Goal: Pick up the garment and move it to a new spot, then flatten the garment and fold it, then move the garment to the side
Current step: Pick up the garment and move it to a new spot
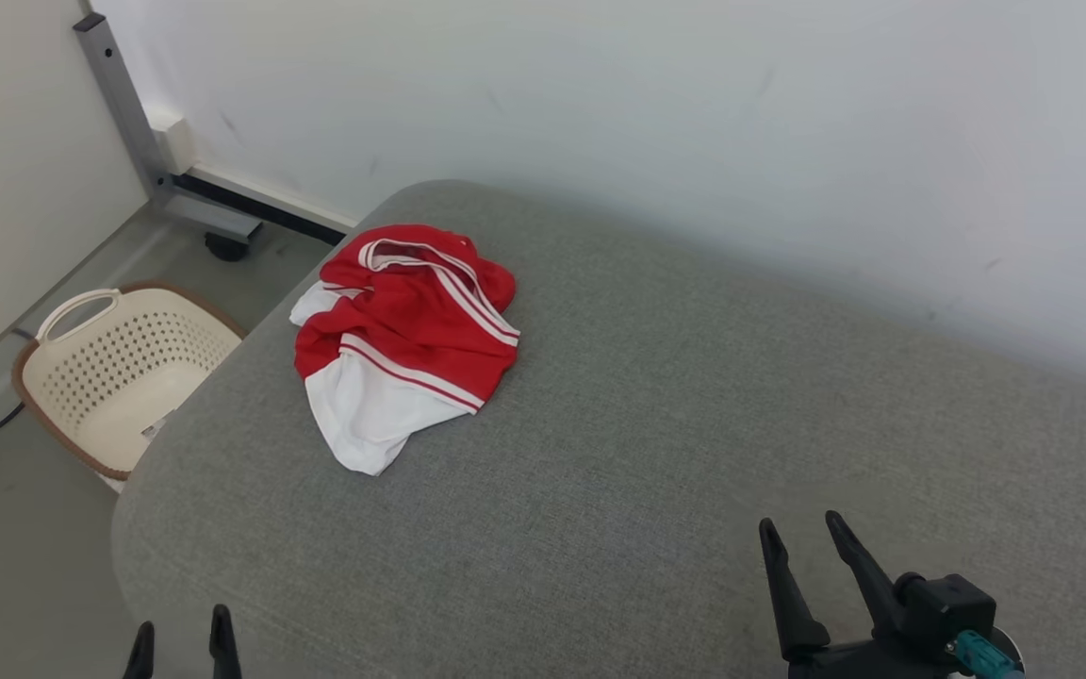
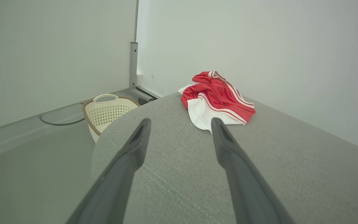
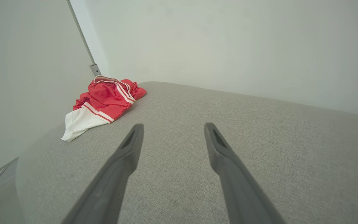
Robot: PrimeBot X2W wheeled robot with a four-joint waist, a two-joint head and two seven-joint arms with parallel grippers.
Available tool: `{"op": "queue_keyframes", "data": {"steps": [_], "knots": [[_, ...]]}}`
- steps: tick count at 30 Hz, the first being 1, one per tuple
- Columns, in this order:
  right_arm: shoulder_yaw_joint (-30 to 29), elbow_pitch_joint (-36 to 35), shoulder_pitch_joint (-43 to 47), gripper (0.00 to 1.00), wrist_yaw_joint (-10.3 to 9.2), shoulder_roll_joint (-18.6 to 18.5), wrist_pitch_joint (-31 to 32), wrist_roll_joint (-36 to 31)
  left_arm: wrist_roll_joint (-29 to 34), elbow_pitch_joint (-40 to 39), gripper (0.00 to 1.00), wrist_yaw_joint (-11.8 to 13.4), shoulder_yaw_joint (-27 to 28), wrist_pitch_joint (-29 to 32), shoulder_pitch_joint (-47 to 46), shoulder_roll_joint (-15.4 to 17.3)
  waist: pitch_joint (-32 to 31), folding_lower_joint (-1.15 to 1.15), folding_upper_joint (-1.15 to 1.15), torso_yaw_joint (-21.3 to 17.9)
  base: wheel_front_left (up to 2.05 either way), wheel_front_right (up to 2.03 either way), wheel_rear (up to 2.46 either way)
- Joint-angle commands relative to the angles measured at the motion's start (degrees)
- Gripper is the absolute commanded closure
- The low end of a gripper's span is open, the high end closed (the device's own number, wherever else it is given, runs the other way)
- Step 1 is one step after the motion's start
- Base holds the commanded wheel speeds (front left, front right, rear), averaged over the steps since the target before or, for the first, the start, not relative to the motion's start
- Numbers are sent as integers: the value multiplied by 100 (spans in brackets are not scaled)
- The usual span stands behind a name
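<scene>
Garment [image 1: 406, 330] first by its setting: the grey padded worktop [image 1: 647, 424] spreads across the middle and lower right of the head view, one rounded corner toward the upper left, with a pale wall [image 1: 694, 113] running behind it. Grey floor [image 1: 15, 547] shows down the left edge. On it, just beside the worktop's left side, stands a cream perforated basket [image 1: 119, 368] with a brown rim. A grey metal post [image 1: 119, 94] rises in the upper left corner.

The garment itself — red with white stripes and a white panel — lies crumpled in a heap on the worktop. It is left of centre in the frame, near the rounded corner and the edge above the basket.

Right hand [image 1: 800, 521] sits at the lower right over the worktop, spread wide and holding nothing. Left hand [image 1: 183, 622] peeks in at the bottom left edge — its wrist view shows it spread wide too, empty, pointing toward the garment and well apart from it.
</scene>
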Motion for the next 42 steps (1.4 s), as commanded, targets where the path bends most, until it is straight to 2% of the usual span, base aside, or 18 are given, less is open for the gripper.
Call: {"op": "queue_keyframes", "data": {"steps": [1,5,6,9,12,14,18,22,25,31,35,38,42], "knots": [[21,29,-78,0,-16,-6,1,23,55,-33,0,56,34,-18,102,-4,76,0,0,73,0,0,0],[107,104,-157,0,-16,-2,-39,73,-142,12,0,146,72,-18,85,-2,104,0,0,91,0,0,0],[114,116,-173,0,-16,-4,-44,73,-388,25,0,158,88,-18,42,-2,108,0,0,94,0,0,0],[156,153,-203,0,-16,-3,-62,88,-851,251,0,80,-109,-18,-51,-9,113,0,0,89,0,0,0],[233,153,-244,0,-16,-2,-35,110,-936,547,0,17,-294,13,-396,34,115,0,0,84,0,0,0],[290,149,-271,0,-16,-3,-8,97,-916,838,0,5,-366,111,-715,83,127,0,0,86,0,0,0],[345,56,-332,0,-16,-4,16,59,-908,1655,0,149,-560,575,-1650,69,212,0,0,68,0,0,0],[362,-77,-172,0,-16,-5,96,12,-800,2612,0,119,-809,951,-2612,86,276,0,0,-7,0,0,0],[528,-328,-173,0,-15,3,290,-136,-857,3279,0,157,-741,1159,-3276,260,519,0,0,-363,0,0,0],[612,-1089,-253,0,-15,-47,832,-607,-1102,4133,0,195,-460,1404,-4504,561,1345,0,0,-1111,0,0,0],[571,-1696,-320,0,-15,-207,1116,-743,-1365,4509,0,111,-317,1607,-5252,698,1929,0,0,-1389,0,0,0],[584,-1957,-339,0,-15,-286,1243,-782,-1641,4677,0,31,-128,1732,-5544,678,2183,0,0,-1496,0,0,0],[591,-2419,-330,0,-15,-392,1440,-850,-1878,5048,0,-18,-57,2143,-5952,857,2615,0,0,-1708,0,0,0]]}}
